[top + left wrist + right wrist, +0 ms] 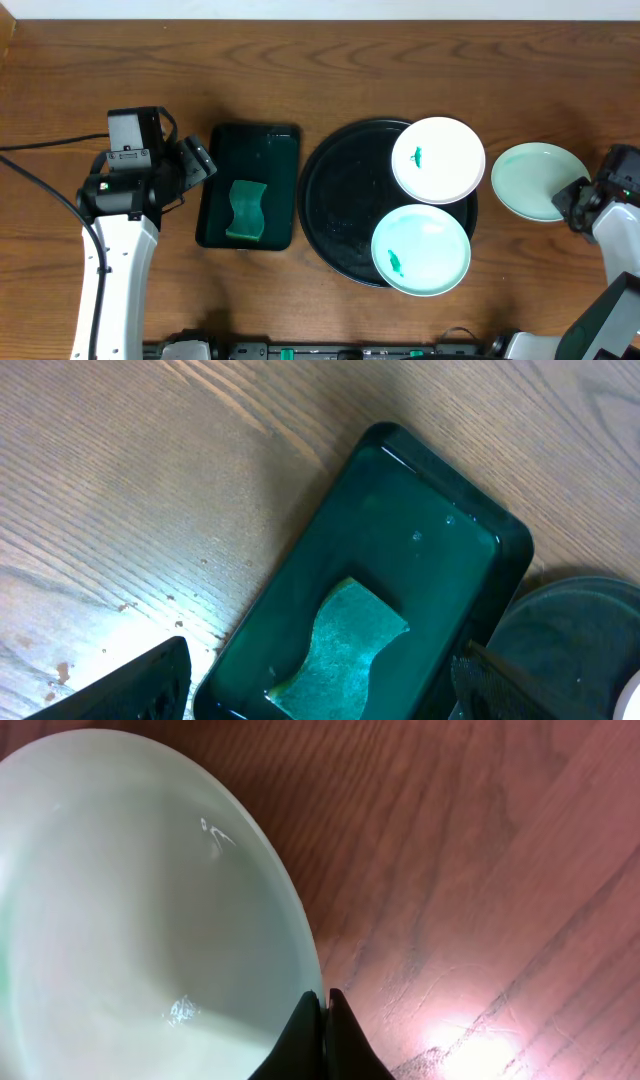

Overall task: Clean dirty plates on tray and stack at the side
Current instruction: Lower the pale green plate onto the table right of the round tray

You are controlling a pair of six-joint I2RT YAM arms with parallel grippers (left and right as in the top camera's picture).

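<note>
Overhead: wooden table [330, 70]. Black tray [340, 200] sits centre-right. Two plates rest on its right half, both overhanging the rim.
- White plate [438, 160]: far right part of the tray, small green smear left of its centre.
- Smeared mint plate [421, 250]: near right part of the tray, green smear on its near left side. It sits just beside the white plate; contact cannot be judged.
- Plain mint plate [535, 180]: off the tray, to the right, held tilted by the right gripper, no mark visible.

Green tray [250, 150], rectangular, sits just left of the black tray with a green sponge [246, 210] in its near half. Left gripper [203, 163] hangs at the green tray's left edge with nothing in it. Right gripper [578, 197] is at the right edge of the plain mint plate.

Left wrist: left gripper [322, 660] is over the green tray [420, 550], above the sponge [345, 645]. Its fingers [140, 685] stand wide apart at the bottom corners of the view, clear of everything. Black tray [580, 640] shows at lower right.

Right wrist: right gripper [326, 1005] has its fingers [300, 1040] pressed together, tips right at the rim of the plain mint plate [140, 920]. The rim is nipped between them. Bare table [480, 870] fills the right side.
</note>
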